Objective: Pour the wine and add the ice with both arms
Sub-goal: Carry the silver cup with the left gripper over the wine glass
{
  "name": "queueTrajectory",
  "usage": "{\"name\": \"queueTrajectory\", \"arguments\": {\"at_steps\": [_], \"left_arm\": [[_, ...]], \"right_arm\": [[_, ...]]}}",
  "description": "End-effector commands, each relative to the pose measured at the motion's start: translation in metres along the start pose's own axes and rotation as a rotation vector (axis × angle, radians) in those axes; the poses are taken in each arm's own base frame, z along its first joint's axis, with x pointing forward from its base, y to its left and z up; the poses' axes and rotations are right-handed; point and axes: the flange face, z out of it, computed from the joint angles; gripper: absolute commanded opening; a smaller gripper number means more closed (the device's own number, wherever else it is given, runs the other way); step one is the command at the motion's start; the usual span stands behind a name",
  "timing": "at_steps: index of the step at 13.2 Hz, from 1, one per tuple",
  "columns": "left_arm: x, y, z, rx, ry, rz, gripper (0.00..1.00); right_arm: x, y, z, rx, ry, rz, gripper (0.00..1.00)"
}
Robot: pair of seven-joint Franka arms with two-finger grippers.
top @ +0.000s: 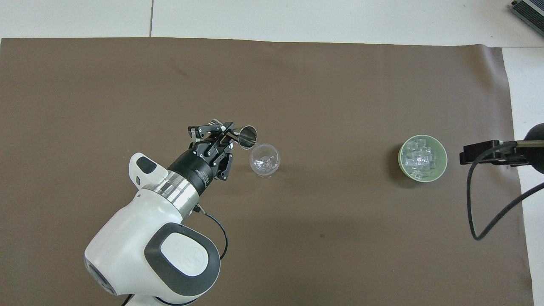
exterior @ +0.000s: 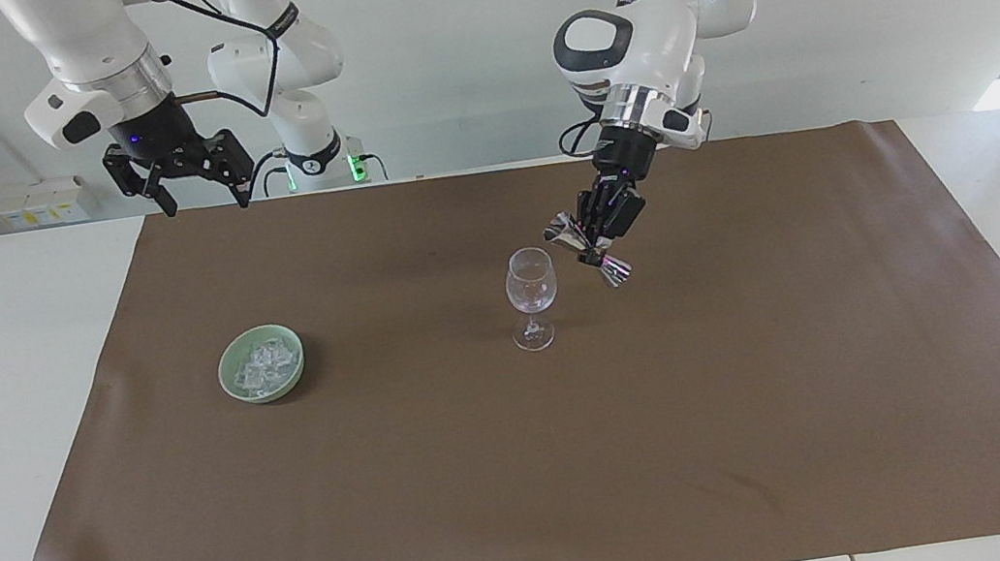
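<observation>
Your left gripper (exterior: 597, 242) fingers clamped on steel jigger (exterior: 591, 249), tilted, its mouth just beside wine glass (exterior: 532, 297) rim. Glass upright mid brown mat (exterior: 768, 380). Your right gripper (exterior: 193, 182) fingers spread wide, waiting, raised at mat edge by robots. Ice (exterior: 261, 365) heaped in green bowl (exterior: 232, 382), toward right arm's end.
</observation>
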Motion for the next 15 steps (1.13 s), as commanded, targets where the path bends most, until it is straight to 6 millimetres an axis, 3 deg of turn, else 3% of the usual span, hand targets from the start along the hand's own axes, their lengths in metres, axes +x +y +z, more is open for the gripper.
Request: {"name": "queueTrajectory", "arguments": {"at_steps": [1,15], "left_arm": [[-0.004,-0.006,0.001,-0.010,0.017,0.056,0.00],[-0.008,-0.021,0.005,-0.025,0.071,0.247,0.00]], "right_arm": [[-0.008,0.001,-0.001,-0.005,-0.008,-0.013,1.00],[-0.008,0.001,-0.001,-0.005,-0.008,-0.013,1.00]]}}
